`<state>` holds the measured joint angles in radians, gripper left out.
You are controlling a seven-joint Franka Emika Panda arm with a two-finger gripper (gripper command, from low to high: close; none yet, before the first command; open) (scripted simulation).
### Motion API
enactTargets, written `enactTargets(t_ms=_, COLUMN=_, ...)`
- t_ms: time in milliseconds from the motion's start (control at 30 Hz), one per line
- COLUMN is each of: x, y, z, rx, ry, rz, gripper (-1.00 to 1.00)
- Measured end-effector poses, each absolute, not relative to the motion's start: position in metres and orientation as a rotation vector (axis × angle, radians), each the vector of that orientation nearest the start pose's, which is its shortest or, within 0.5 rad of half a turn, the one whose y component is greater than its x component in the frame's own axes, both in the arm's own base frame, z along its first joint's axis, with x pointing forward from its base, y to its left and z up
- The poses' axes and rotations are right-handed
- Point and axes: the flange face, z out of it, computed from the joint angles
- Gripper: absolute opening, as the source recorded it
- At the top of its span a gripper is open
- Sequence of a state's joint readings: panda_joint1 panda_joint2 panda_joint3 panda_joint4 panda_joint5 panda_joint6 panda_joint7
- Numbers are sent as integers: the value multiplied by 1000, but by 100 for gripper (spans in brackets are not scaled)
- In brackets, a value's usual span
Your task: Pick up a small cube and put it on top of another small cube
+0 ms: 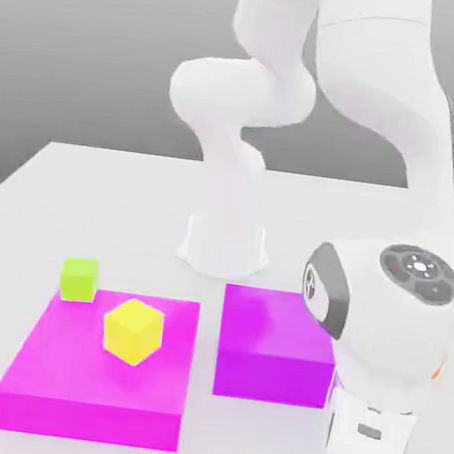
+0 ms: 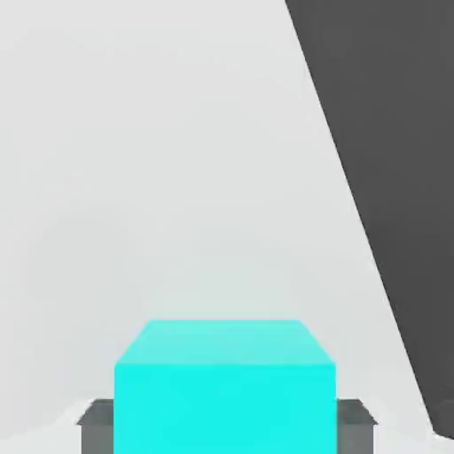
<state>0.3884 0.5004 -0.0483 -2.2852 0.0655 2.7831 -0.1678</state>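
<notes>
Fingers (image 2: 355,427) closed against the cyan cube's (image 2: 225,403) opposite sides.

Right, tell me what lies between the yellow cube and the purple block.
In the exterior view, a bare strip of the pale table lies between the magenta slab under the yellow cube and the purple block.
</notes>
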Motion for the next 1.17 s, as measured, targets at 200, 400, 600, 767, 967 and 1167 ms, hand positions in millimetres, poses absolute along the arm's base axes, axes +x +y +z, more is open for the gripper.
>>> enactTargets(t_ms=200, x=494, y=170, z=178, rx=-3062, ry=-706, rz=2, gripper=-100)
enactTargets(t_ms=400, x=483, y=87, z=233, rx=-3108, ry=-347, rz=17, gripper=-100)
enactTargets(t_ms=600, x=447, y=-17, z=273, rx=-3117, ry=122, rz=21, gripper=-100)
enactTargets(t_ms=767, x=403, y=-63, z=298, rx=-3098, ry=406, rz=16, gripper=-100)
enactTargets(t_ms=967, x=363, y=-100, z=292, rx=-3063, ry=668, rz=4, gripper=-100)
enactTargets(t_ms=1167, x=359, y=-103, z=251, rx=-3062, ry=690, rz=2, gripper=100)
